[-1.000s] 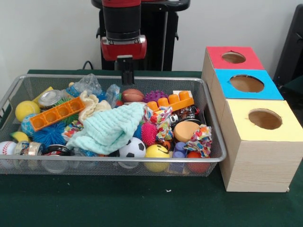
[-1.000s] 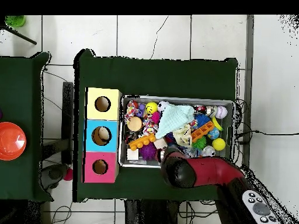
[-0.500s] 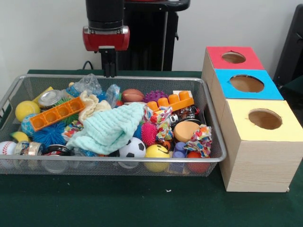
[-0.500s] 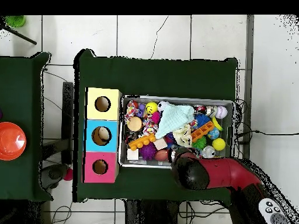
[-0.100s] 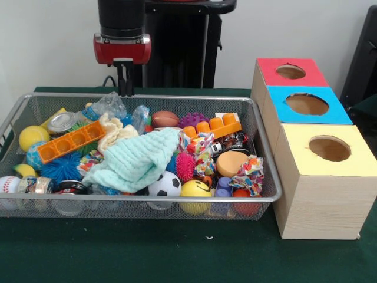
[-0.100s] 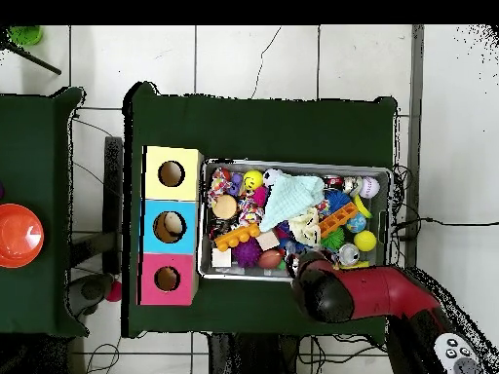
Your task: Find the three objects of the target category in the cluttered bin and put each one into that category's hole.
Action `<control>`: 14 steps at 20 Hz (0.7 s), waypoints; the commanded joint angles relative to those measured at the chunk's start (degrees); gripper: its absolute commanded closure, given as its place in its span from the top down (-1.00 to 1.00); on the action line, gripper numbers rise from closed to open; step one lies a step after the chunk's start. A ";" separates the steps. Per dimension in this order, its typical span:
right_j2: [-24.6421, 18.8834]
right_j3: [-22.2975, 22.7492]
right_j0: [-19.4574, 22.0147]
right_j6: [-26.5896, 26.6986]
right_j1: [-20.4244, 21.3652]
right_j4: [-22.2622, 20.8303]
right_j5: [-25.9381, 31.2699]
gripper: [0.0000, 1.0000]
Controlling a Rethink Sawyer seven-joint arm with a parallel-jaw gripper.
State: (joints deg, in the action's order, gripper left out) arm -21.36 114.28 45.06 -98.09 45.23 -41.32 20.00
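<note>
While my gripper [image 5: 124, 87] hangs above the wire bin's [image 5: 177, 199] far rim, its dark fingers look pressed together, pinching nothing.

From overhead I see open green tablecloth [image 6: 263, 122] on the bin's side away from the arm; the yellow [image 5: 328, 148], blue [image 5: 307, 104] and red [image 5: 290, 72] holes sit just beside one short end. Clutter fills the bin: a mint washcloth [image 5: 136, 160] in the middle, soccer ball [image 5: 164, 184] and smiley ball [image 5: 195, 190] by the near rim, orange block strip [image 5: 69, 141], small football [image 5: 165, 118]. I cannot tell the target category. No writing is readable.
</note>
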 commanded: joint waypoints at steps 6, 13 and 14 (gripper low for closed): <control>1.76 -8.21 -0.01 8.32 -5.70 -10.29 7.58 -1.00; 0.41 -8.43 2.78 12.89 -6.73 -10.39 11.06 -1.00; 0.27 -8.60 3.30 13.46 -7.04 -10.23 11.57 -1.00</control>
State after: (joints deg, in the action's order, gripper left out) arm -20.56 111.23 45.83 -98.09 41.05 -47.45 21.12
